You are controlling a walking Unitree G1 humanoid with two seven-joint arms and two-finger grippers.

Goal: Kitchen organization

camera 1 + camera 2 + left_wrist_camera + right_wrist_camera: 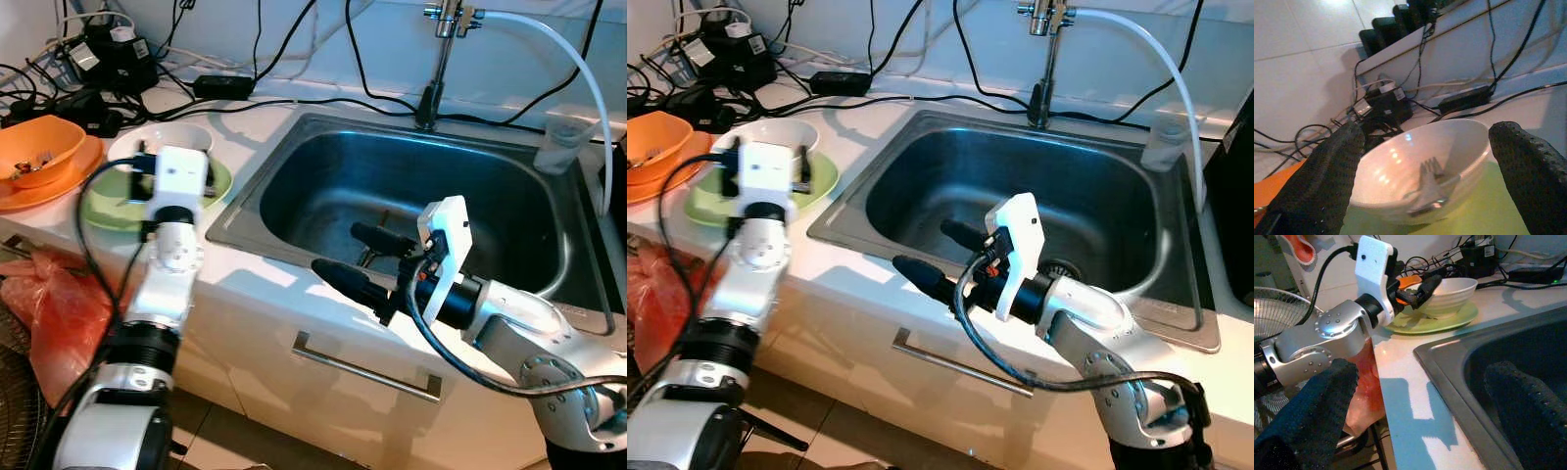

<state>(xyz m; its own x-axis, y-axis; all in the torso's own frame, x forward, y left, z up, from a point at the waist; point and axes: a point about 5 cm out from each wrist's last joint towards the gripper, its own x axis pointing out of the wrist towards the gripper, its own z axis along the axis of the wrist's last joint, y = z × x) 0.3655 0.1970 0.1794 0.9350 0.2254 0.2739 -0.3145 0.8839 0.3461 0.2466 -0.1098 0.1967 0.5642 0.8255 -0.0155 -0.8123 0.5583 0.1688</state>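
Just ahead of the wide-open, empty left claw [1425,196] sits the white bowl [1420,166].

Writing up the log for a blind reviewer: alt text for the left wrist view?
The left claw, its fingers spread wide, frames a white bowl holding a fork. The bowl sits on a green plate, with black cables and chargers behind it against a white wall.

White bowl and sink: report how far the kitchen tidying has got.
Nothing looks moved yet: the sink holds no dishes. In hand: the left gripper, open, flanks the white bowl with a fork, on the green plate. The right gripper waits open over the sink. Left: bowl, plate, orange bowl.
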